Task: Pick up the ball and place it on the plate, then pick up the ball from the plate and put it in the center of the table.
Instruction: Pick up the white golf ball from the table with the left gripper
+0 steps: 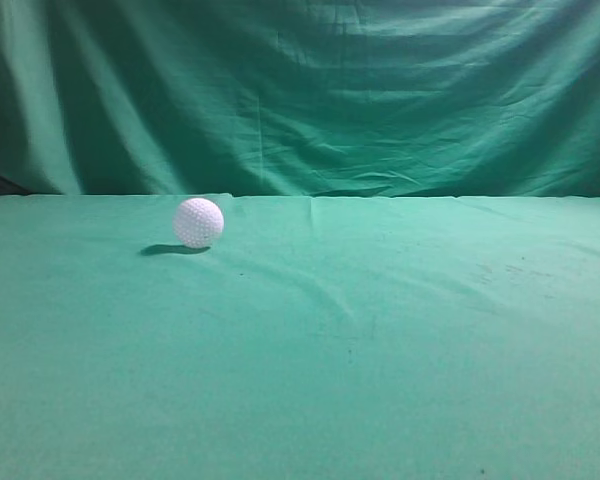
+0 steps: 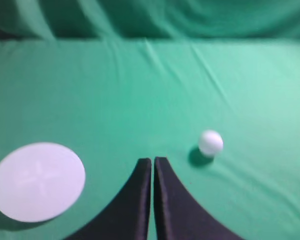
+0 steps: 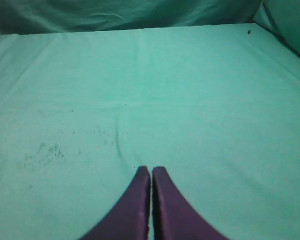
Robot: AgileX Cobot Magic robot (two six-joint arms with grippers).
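The white dimpled ball rests on the teal-green table, left of middle in the exterior view. It also shows in the left wrist view, ahead and to the right of my left gripper, which is shut and empty. A round white plate lies flat to the left of that gripper; it is out of the exterior view. My right gripper is shut and empty over bare cloth. Neither gripper appears in the exterior view.
A draped green cloth backdrop hangs behind the table's far edge. In the right wrist view the cloth carries small dark specks to the left, and the table's right edge runs along the upper right.
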